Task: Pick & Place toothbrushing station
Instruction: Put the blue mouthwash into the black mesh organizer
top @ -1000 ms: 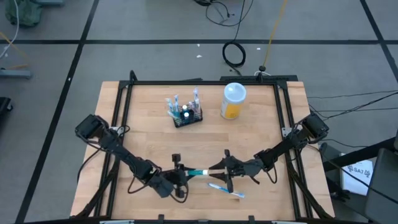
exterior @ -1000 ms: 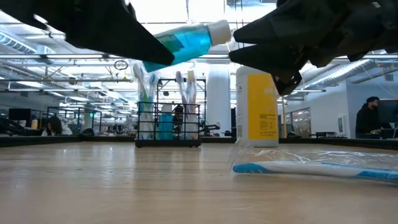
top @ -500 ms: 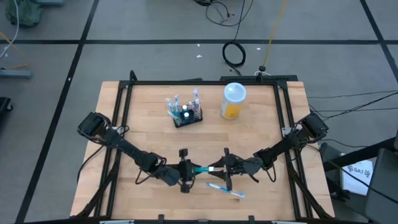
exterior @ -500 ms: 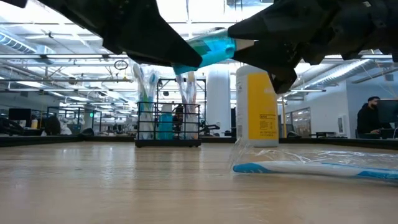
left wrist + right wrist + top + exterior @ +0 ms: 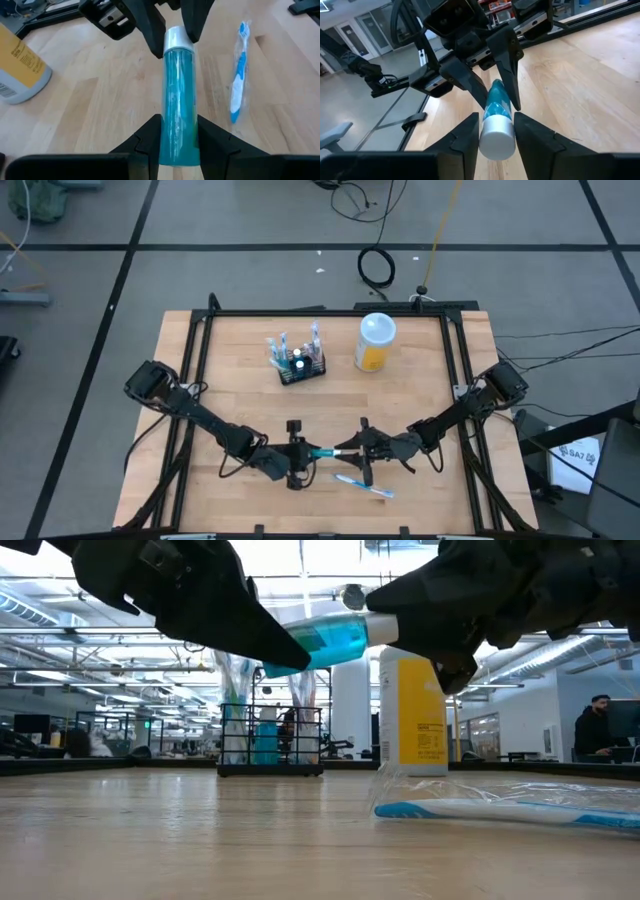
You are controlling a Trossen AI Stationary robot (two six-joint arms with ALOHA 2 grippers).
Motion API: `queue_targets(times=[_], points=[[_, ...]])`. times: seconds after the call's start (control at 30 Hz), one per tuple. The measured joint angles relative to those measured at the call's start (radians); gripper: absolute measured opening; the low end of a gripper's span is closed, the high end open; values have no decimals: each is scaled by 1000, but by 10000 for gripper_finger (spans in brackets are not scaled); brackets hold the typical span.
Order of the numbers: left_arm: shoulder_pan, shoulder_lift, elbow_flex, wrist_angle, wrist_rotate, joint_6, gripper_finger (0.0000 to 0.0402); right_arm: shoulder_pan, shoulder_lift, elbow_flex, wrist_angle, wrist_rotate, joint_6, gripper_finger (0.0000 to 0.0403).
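High view shows both dark arms meeting over the near part of the light wooden counter, where a translucent blue tube with a white cap hangs between them, clear of the wood. Left wrist view has the left gripper with its jaws closed against the flat tail end of that tube, one finger on each side. Right wrist view has the right gripper with its jaws set around the white cap, the fingers lying just beside the cap on both sides; whether they press it or merely flank it I cannot tell. Low view shows the tube tilted, cap end higher, held above the counter. Below and just beside the right gripper lies a blue toothbrush in clear wrapping, flat on the wood. The small black slatted rack holder, the toothbrushing station, stands well apart toward the far side of the counter, upright, with wrapped brushes poking out of it. Near it on the right stands a white-lidded opaque white bottle with a yellow label.
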Motion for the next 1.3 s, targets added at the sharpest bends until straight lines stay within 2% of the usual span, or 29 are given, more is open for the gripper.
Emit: queue_targets(times=[0.2, 0.63, 1.07, 1.3], points=[[9, 0, -1, 2, 3, -9, 104, 0, 0, 0, -5, 1, -1, 98], [11, 0, 0, 19, 1, -22, 104, -1, 0, 0, -12, 1, -7, 133], [11, 0, 0, 16, -3, -31, 104, -1, 0, 0, -10, 6, -7, 94], [12, 0, 0, 16, 5, -34, 104, -1, 0, 0, -10, 5, -6, 100]])
